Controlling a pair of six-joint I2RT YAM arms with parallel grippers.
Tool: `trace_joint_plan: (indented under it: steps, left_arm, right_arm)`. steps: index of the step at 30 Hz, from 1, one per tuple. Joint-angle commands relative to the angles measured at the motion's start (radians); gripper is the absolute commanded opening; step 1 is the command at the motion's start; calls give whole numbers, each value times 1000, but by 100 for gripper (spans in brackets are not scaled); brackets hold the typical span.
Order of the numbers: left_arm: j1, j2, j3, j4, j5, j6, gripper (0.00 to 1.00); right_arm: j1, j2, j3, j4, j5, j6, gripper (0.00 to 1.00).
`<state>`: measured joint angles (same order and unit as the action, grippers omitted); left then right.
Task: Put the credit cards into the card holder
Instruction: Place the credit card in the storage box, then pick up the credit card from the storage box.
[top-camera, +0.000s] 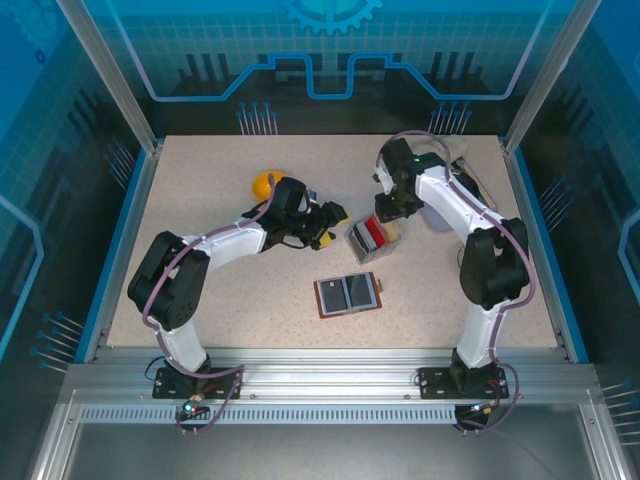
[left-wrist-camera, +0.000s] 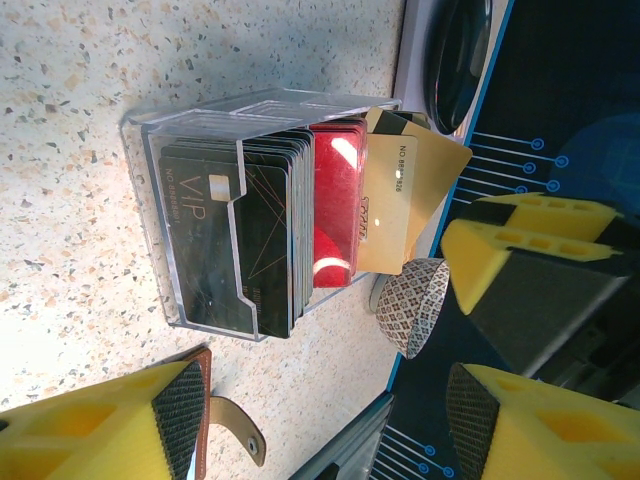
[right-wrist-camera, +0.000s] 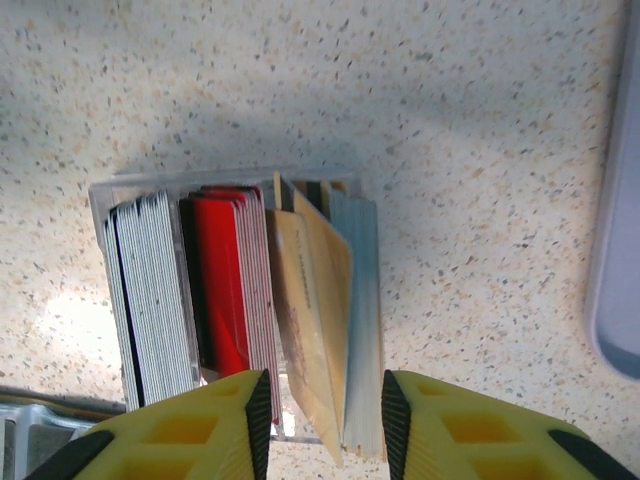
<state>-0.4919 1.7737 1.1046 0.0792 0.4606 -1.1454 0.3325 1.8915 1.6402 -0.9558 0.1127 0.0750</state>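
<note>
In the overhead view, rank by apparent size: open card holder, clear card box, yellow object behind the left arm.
1. card holder
2. clear card box, slightly smaller
3. yellow object, smallest, though partly hidden

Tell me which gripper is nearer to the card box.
Right. The right gripper hangs directly over the card box; the left gripper is beside it, apart.

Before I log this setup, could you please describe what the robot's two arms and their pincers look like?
The left arm and right arm are white shells between bulky black joints, each trailed by a greyish-purple cable. A small green light glows near the right arm's wrist. The left pincer and right pincer have blocky yellow fingers with hollow cells and black textured pads.
</note>
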Motion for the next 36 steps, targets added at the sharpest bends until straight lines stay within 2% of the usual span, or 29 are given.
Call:
trace_joint_plan:
  steps: [1,7,12,14,17,26,36]
  left_arm:
    - [2,8,27,-15,25,10,69]
    - [2,8,27,-12,29,10,68]
    - [2,7,25,-12,29,13,69]
    - [1,8,27,-12,32,12,69]
    - [2,7,25,-12,33,11,69]
    - [1,4,23,-12,31,12,69]
    - [1,2,23,-12,33,13,69]
  right_arm:
    - [-22,28,53,1,-45,10,41]
    - [-33,96,104,3,-108,0,41]
    - [-35,126,125,-1,-90,-6,37]
    - [-38,129,128,-2,-100,-14,33]
    - [-37,127,126,-1,-91,-20,20]
    - [-37,62,118,-11,-87,-39,4]
    - [-31,-28,118,-35,-49,-70,2]
